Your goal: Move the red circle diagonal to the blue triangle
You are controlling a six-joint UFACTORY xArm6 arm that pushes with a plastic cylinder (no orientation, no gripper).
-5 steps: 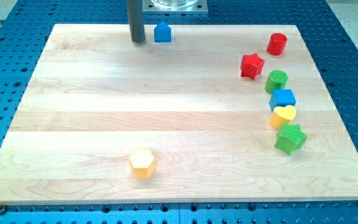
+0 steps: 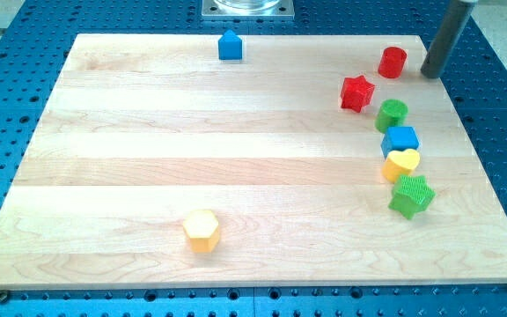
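The red circle (image 2: 393, 62) sits near the board's top right corner. The blue triangle (image 2: 230, 45) sits at the view's top, left of centre, far from the red circle. My tip (image 2: 431, 73) is just to the right of the red circle, a small gap apart from it, at the board's right edge.
A red star (image 2: 356, 92) lies below-left of the red circle. Below it a column runs down the right side: green circle (image 2: 392, 114), blue block (image 2: 400, 141), yellow heart (image 2: 401, 164), green star (image 2: 411, 195). A yellow hexagon (image 2: 202, 231) sits at bottom left.
My tip has moved from just left of the blue triangle across the top of the board to the right side of the red circle. No block has moved.
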